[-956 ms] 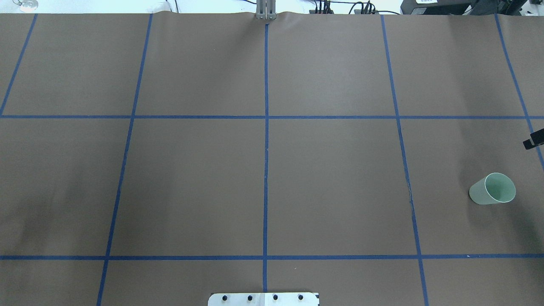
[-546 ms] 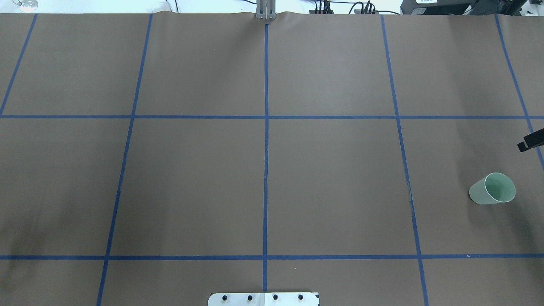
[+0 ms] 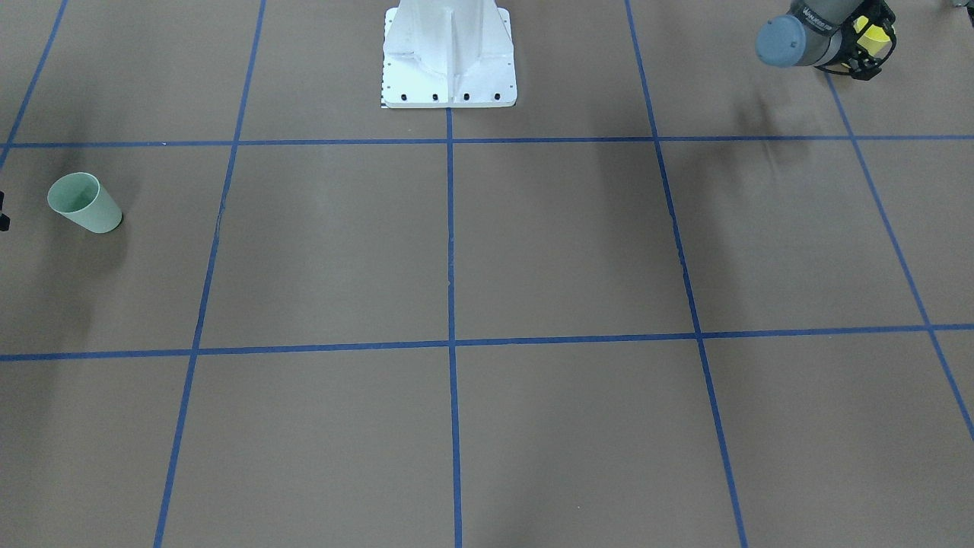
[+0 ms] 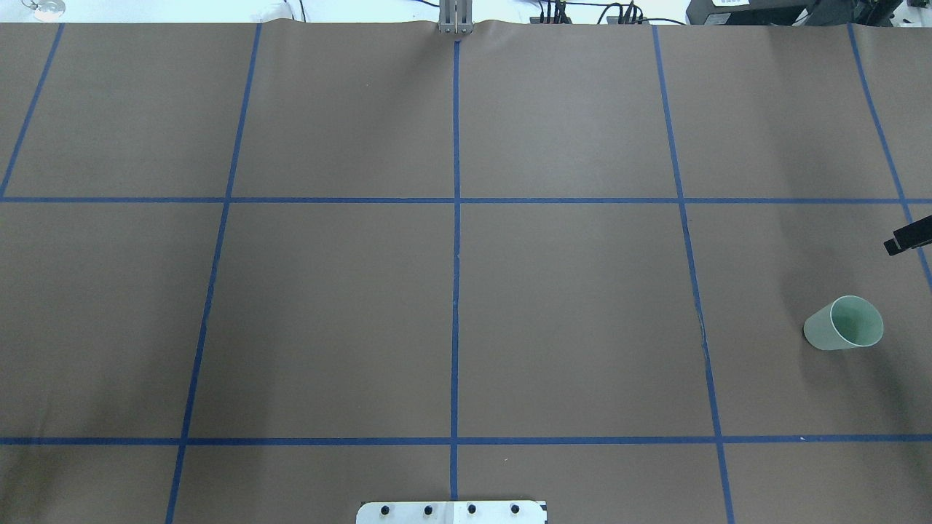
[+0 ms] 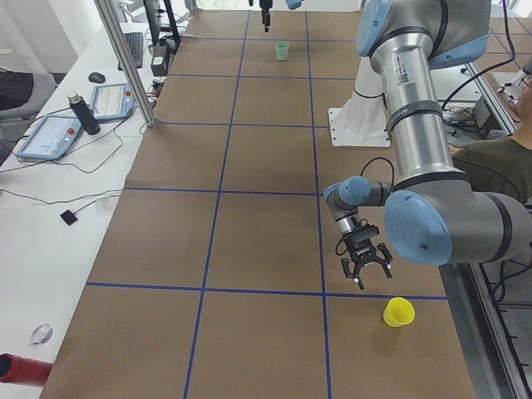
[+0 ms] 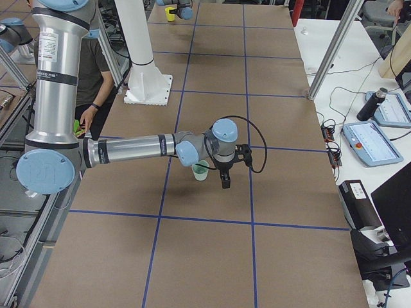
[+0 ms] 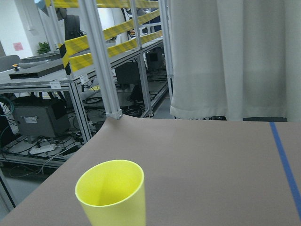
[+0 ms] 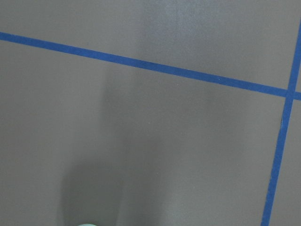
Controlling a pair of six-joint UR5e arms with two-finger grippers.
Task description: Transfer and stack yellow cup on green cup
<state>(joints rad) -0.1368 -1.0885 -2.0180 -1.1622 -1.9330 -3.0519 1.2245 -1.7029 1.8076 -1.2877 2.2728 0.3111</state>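
Observation:
The yellow cup [image 5: 399, 312] stands upright near the table's end on my left side. It fills the lower left of the left wrist view [image 7: 111, 194]. My left gripper [image 5: 366, 278] hangs open just above the table, a short way from the cup and not touching it. In the front-facing view the gripper [image 3: 867, 46] shows with the cup [image 3: 873, 34] behind it. The green cup [image 4: 844, 324] stands upright at the far right. My right gripper [image 6: 225, 183] points down beside the green cup [image 6: 200, 171]. Only a black tip [image 4: 903, 241] shows overhead, and I cannot tell whether it is open or shut.
Blue tape lines divide the brown table cover [image 4: 568, 313] into squares. The white robot base [image 3: 449, 76] stands at the near middle edge. The yellow cup stands close to the table's edge [image 7: 56, 179]. A side desk with tablets [image 5: 50, 133] and a metal post [image 5: 125, 66] flank the far side.
The black tip of my right gripper has crept a little further into the overhead view from the right edge. The green cup has not moved.

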